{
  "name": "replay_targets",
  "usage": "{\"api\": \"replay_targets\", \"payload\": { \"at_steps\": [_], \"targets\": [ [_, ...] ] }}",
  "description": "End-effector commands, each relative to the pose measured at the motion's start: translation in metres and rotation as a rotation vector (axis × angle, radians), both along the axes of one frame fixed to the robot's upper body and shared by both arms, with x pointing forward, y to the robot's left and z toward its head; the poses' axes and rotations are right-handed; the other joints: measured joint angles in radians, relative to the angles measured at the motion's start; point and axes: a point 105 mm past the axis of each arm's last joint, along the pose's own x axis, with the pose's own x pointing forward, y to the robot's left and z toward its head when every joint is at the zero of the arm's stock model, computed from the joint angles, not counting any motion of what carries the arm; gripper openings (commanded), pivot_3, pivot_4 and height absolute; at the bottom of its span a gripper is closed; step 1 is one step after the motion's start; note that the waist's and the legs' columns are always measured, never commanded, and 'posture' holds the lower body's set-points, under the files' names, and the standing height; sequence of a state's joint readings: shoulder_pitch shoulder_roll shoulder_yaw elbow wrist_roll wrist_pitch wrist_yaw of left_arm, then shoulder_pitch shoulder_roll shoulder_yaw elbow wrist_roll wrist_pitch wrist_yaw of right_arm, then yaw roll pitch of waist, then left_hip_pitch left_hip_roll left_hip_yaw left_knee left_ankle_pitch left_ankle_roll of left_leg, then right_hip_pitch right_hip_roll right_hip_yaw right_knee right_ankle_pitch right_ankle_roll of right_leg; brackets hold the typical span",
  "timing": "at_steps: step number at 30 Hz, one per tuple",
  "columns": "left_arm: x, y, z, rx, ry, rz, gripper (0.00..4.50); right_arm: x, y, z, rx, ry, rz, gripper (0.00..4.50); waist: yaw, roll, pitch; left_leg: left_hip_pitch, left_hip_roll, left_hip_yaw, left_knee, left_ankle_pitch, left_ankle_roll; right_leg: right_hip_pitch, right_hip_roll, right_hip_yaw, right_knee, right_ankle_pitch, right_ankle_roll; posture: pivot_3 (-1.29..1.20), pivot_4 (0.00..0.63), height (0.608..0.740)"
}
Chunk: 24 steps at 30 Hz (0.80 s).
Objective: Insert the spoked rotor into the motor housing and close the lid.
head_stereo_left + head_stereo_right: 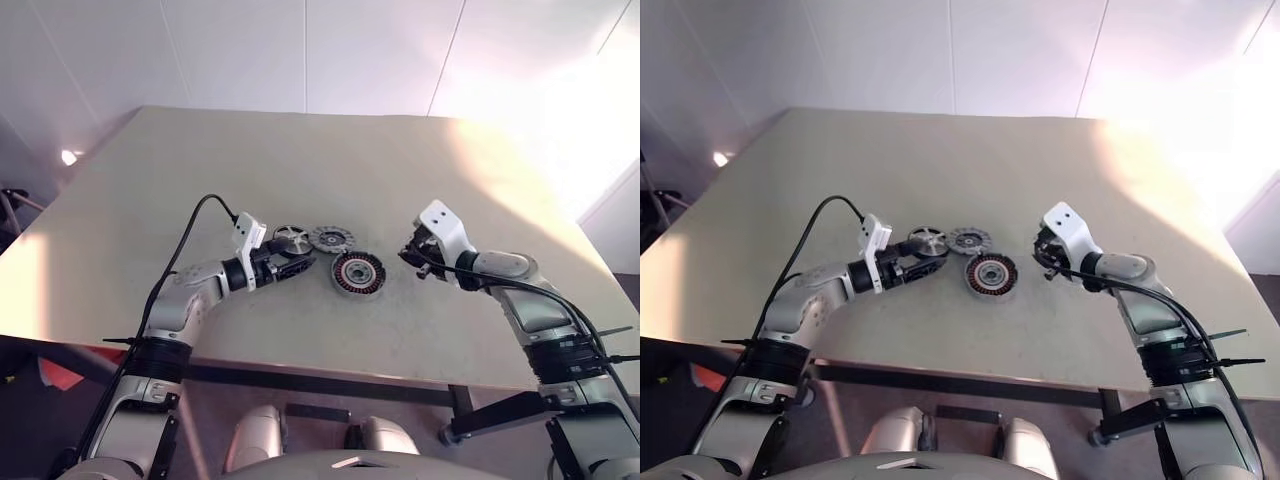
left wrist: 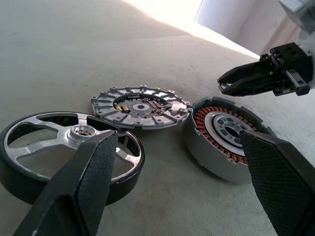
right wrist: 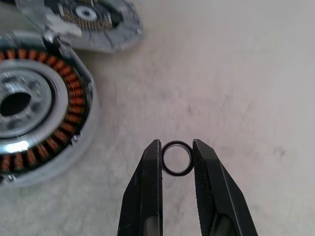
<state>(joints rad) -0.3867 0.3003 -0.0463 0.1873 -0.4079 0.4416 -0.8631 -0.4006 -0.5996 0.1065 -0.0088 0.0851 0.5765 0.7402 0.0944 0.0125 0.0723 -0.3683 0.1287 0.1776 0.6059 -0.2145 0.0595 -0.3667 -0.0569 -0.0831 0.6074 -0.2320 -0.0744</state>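
The spoked rotor [image 2: 64,147], a silver wheel with a dark rim, lies flat on the table to the left of the ribbed grey lid [image 2: 140,105]. The motor housing [image 2: 224,132] sits nearer and to the right, its copper ring [image 3: 59,132] facing up around a pale centre. My left gripper [image 1: 300,262] hovers low just in front of the rotor, open, with nothing between its fingers [image 2: 83,187]. My right gripper [image 3: 176,144] is just right of the housing, down at the table top, shut on a small black ring [image 3: 176,158].
The three parts cluster at the middle of a broad beige table [image 1: 300,160]. The table's front edge [image 1: 330,372] runs close below both arms. Bright light washes over the far right corner.
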Motion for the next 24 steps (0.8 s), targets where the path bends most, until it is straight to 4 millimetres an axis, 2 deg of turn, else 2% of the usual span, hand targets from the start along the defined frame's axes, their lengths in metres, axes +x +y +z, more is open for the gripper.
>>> {"api": "replay_targets", "payload": {
  "at_steps": [1,4,11,18,24],
  "targets": [
    [0.002,0.001,0.014,-0.001,-0.058,0.000,4.19,0.001,0.027,0.030,0.036,-0.084,0.079,0.56,0.002,0.000,0.000,0.000,0.000,0.000,-0.001,0.000,0.000,0.000,0.000,0.000,0.000,0.000,0.000,0.00,0.000,0.740],
    [0.002,0.003,0.014,0.001,-0.060,0.004,4.19,-0.002,0.040,0.031,0.045,-0.074,0.117,0.56,0.006,0.000,0.000,-0.001,0.000,0.000,-0.001,0.000,0.000,0.000,0.000,0.000,-0.001,0.000,0.000,0.00,0.000,0.740],
    [0.000,0.008,0.014,0.005,-0.061,0.024,4.19,-0.017,0.062,0.013,0.033,-0.002,0.199,0.56,0.004,0.000,0.000,-0.001,0.000,0.000,-0.001,0.000,0.000,0.000,0.000,0.000,-0.001,0.000,0.000,0.00,0.000,0.740],
    [-0.002,0.014,0.011,0.007,-0.051,0.049,4.19,-0.036,0.069,-0.001,0.035,0.065,0.225,0.56,0.005,0.000,0.000,-0.001,0.000,0.000,-0.001,0.000,0.000,0.000,0.000,0.000,-0.001,0.000,0.000,0.00,0.000,0.740],
    [-0.001,0.017,0.012,0.007,-0.052,0.064,4.19,-0.038,0.069,-0.006,0.038,0.083,0.213,0.56,0.004,0.000,0.000,0.001,0.000,0.000,-0.001,0.000,-0.001,0.001,0.000,0.000,-0.001,-0.001,0.001,0.00,0.000,0.740]
  ]
}}
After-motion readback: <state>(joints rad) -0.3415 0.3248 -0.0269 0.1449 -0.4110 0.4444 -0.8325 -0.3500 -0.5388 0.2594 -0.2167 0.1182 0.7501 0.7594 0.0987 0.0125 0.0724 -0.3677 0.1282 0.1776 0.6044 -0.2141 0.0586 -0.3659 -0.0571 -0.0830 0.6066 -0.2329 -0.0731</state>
